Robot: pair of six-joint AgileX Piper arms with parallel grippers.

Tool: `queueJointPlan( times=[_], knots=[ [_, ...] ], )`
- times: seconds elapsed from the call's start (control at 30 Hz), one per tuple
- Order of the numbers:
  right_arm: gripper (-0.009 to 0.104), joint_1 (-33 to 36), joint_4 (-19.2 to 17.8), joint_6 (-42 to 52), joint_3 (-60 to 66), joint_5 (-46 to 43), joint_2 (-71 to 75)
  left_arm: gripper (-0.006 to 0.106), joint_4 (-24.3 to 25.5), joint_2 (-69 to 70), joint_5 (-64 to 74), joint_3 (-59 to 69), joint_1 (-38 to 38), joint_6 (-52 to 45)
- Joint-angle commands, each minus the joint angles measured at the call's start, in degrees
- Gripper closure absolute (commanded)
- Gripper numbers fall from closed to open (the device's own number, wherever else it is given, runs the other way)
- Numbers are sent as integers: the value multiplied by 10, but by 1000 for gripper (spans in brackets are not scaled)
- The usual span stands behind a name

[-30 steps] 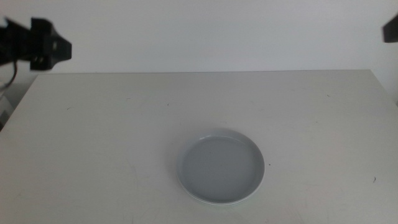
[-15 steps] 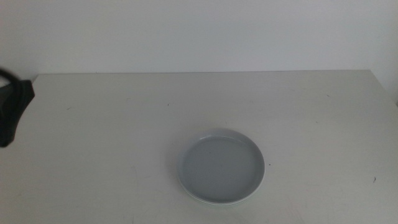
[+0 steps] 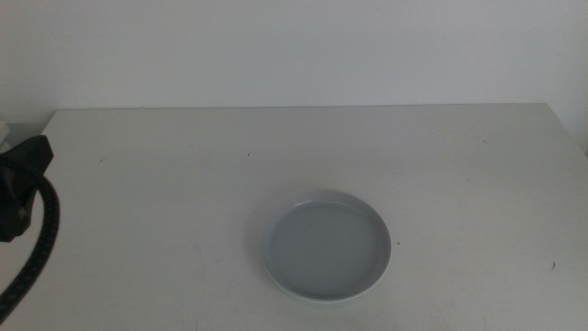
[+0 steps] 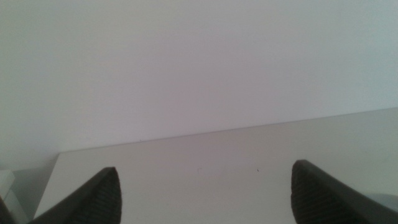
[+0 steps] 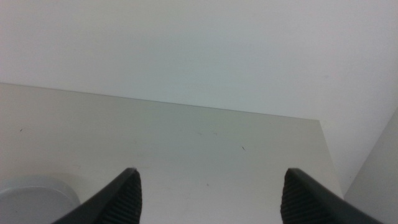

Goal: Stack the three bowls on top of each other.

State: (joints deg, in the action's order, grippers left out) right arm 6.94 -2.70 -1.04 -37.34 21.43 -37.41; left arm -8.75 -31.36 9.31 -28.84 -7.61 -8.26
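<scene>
Your left gripper [image 4: 202,193] has its jaws spread wide, with nothing between them but bare pale surface [image 4: 236,162] and the wall beyond. Your right gripper [image 5: 211,193] is the same: jaws far apart, holding and touching nothing. Both wrist cameras look out low and nearly level across the surface toward the wall, so both arms sit pulled back with the grippers pointing forward.

In the middle view only the left arm [image 3: 23,188] shows, as a dark body and a black cable at the left edge, well apart from the dishes; the right arm is out of that view altogether.

The bowls [image 3: 326,246] sit near the middle of the surface, a little toward the front. From above you see one grey dish with a low rim, and a paler edge peeks out beneath it along the near side; you cannot tell from here how many dishes lie under it. The right wrist view catches a slice of that rim [image 5: 37,199] beside its jaw, not touching it. The left wrist view shows only a sliver of something pale at the picture's corner, too little to name
</scene>
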Motion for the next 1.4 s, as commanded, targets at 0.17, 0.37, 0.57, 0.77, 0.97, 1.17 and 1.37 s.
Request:
queueJointPlan(
  times=[0.17, 0.37, 0.57, 0.77, 0.97, 1.17, 1.37],
  knots=[
    [38, -4, -6, 2, -14, -44, 0, -5, -8, -1, -38, -16, 0, 2],
    [38, -4, -6, 2, -14, -35, 42, -5, -8, 69, -44, 17, 0, 2],
    [38, -4, -6, 2, 20, -43, 120, -5, -8, 182, -44, 119, 2, 2],
    [38, -5, -6, 2, 144, -48, 246, -5, -8, 291, -41, 204, 2, 2],
    [38, -5, -6, 2, 276, -46, 340, -5, -11, 330, -45, 268, 2, 2],
    [38, -5, -6, 2, 347, -46, 379, -5, -11, 330, -32, 303, 2, 2],
    [38, -5, -4, 2, 383, -47, 395, -5, -11, 330, -33, 303, 2, 2]
  ],
)
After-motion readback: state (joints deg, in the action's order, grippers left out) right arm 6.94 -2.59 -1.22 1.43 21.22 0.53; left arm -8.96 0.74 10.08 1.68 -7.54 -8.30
